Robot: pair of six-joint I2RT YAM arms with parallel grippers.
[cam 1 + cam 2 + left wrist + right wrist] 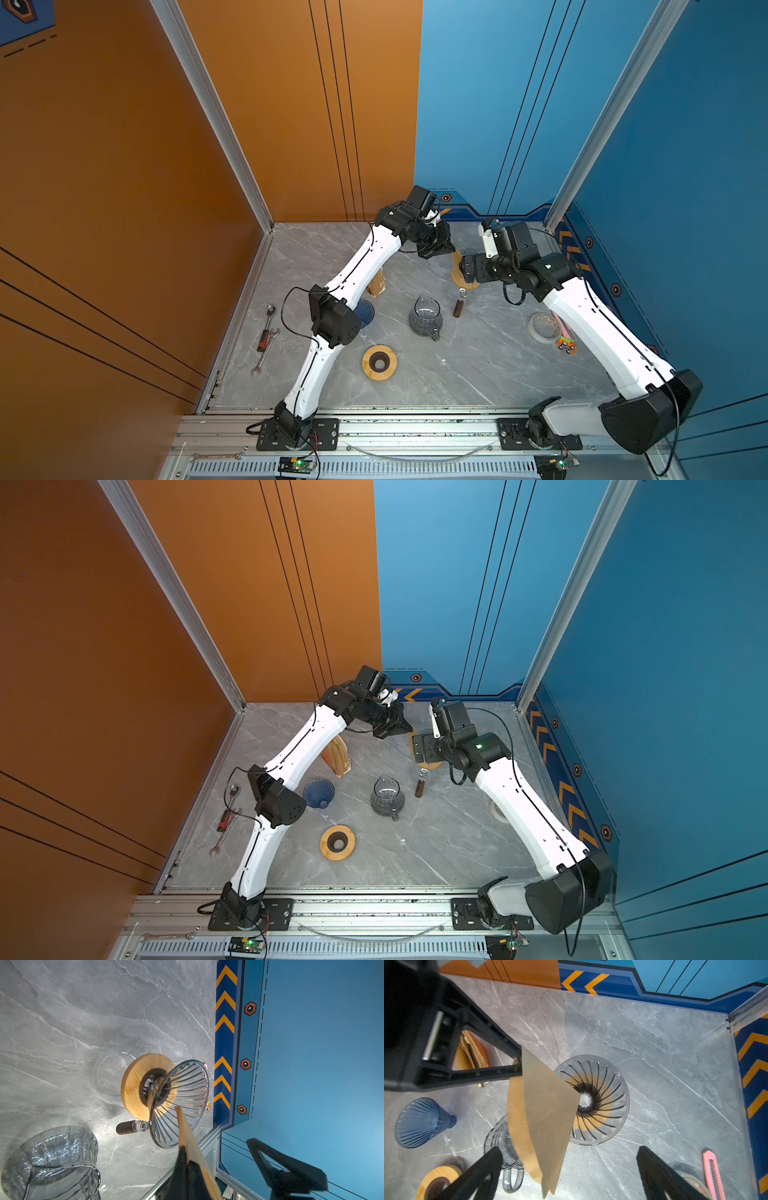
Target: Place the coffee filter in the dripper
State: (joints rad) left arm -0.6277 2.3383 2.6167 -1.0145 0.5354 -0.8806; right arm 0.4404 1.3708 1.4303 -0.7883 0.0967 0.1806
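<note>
Dripper (609, 1088) partly behind coffee filter (548, 1109)

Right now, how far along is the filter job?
Done: left gripper is shut on one filter, away from the stack. In hand: the filter hangs partly open over the dripper, not seated. Left: lower it in and release. Right gripper is open and empty nearby.
</note>
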